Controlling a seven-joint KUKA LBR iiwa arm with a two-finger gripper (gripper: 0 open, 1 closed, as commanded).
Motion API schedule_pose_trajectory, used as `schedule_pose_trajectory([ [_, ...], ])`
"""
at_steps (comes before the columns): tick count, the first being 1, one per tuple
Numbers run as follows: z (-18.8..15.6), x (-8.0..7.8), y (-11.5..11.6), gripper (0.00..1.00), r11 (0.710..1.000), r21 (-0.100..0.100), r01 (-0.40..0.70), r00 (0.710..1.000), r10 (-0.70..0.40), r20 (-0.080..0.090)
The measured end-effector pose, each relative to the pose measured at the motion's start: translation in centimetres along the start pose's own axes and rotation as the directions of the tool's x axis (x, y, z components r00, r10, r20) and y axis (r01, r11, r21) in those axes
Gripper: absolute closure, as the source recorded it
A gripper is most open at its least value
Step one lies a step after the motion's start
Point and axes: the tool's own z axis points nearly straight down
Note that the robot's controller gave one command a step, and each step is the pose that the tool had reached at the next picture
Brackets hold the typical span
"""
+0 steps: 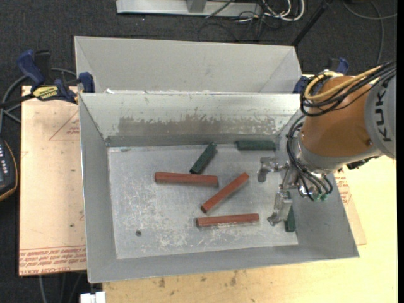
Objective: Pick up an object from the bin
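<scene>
My gripper (270, 194) hangs low over the right side of the bin floor, open, with nothing between its fingers. One fingertip (274, 218) is close to the floor, the other (262, 169) lies further back. A small dark green block (290, 219) lies just right of the lower fingertip, partly hidden by the gripper. A red-brown bar (227, 220) lies flat to the left, its right end close to that same fingertip. A second red-brown bar (225, 192) lies slanted a little further left.
A third red-brown bar (186, 179) rests mid-floor on the left. Two more dark green blocks lie near the back wall: a slanted one (203, 158) and a level one (256, 145). The arm's orange cover sits above the bin's right wall.
</scene>
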Motion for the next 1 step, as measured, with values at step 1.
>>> schedule_pose_trajectory([
  [1, 8.55, 1.27, 2.54, 0.00, 1.000, -0.002, -0.023, 1.000, 0.023, -0.001],
])
